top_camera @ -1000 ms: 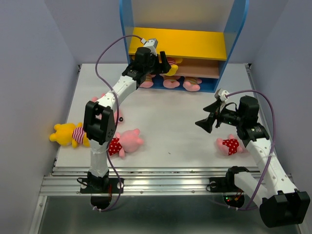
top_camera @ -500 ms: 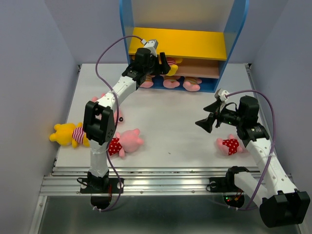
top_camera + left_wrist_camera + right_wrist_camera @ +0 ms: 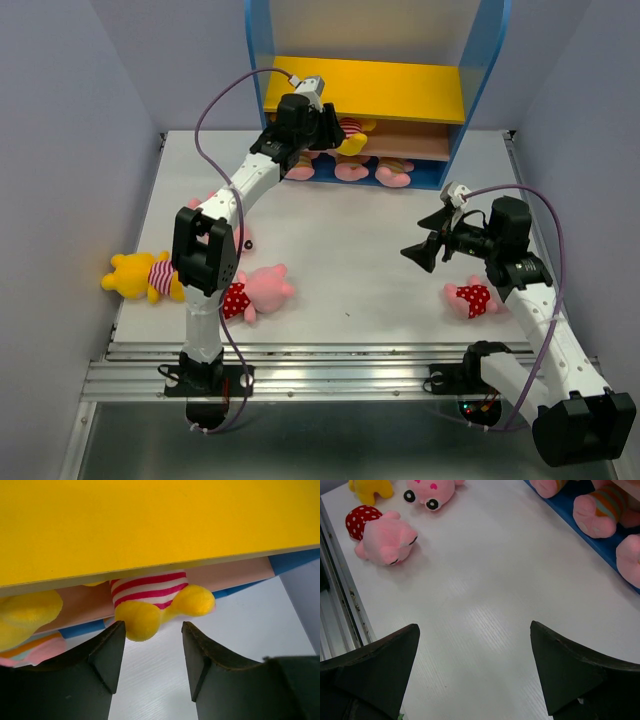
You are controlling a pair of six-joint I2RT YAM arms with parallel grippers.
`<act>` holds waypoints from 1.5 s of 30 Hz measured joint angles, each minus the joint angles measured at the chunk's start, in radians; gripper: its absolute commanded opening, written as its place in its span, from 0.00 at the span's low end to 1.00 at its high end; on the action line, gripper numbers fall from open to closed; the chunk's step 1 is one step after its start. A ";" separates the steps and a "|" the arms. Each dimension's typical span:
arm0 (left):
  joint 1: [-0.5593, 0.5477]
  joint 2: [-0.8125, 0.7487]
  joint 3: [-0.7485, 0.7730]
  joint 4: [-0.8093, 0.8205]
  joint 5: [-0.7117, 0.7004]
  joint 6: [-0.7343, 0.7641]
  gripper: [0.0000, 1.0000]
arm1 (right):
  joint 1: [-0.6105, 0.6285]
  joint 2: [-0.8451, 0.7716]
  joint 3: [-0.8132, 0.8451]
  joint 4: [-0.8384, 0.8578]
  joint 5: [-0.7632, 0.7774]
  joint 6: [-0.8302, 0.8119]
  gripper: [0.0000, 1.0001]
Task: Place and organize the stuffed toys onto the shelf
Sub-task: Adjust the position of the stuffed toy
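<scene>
A white table [image 3: 350, 260] between pale walls, with the shelf [image 3: 484, 70] at its far edge. My left gripper [image 3: 152, 630] is at the shelf front, fingers parted with nothing between them, just short of a yellow bear [image 3: 150, 592] lying on the brown middle board. My right gripper [image 3: 474, 626] hangs wide open and empty over the table's right side. Striped pigs [image 3: 352, 170] sit on the blue base. A second bear [image 3: 135, 275] lies at the left edge, and a dotted pig [image 3: 262, 290] lies near the near edge.
</scene>
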 measured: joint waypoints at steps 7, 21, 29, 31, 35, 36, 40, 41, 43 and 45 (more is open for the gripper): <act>0.000 0.002 0.015 -0.006 -0.002 0.006 0.45 | 0.000 0.000 0.000 0.000 0.000 0.000 0.97; 0.000 0.032 0.025 -0.014 -0.002 0.015 0.55 | 0.000 0.000 0.000 0.000 0.000 0.000 0.96; 0.002 0.033 0.026 -0.021 -0.013 0.019 0.41 | 0.000 0.000 0.000 0.000 0.000 0.000 0.97; 0.002 0.034 0.030 -0.024 -0.014 0.021 0.27 | 0.000 0.000 0.000 0.000 0.000 0.000 0.96; 0.002 0.042 0.039 -0.029 -0.016 0.027 0.08 | 0.000 0.000 0.000 0.000 0.001 0.000 0.96; 0.002 0.045 0.043 -0.029 -0.016 0.025 0.02 | 0.000 0.000 0.000 0.000 0.001 0.000 0.97; 0.002 0.057 0.052 -0.031 -0.014 0.028 0.00 | 0.000 0.000 0.000 0.000 0.001 0.000 0.97; 0.002 0.059 0.056 -0.033 -0.013 0.030 0.00 | 0.000 0.000 0.000 0.000 0.001 0.000 0.97; 0.002 0.061 0.059 -0.033 -0.012 0.036 0.00 | 0.000 0.000 0.000 0.000 0.002 0.000 0.97; 0.002 0.061 0.059 -0.033 -0.012 0.045 0.00 | 0.000 0.000 0.000 0.000 0.002 0.000 0.97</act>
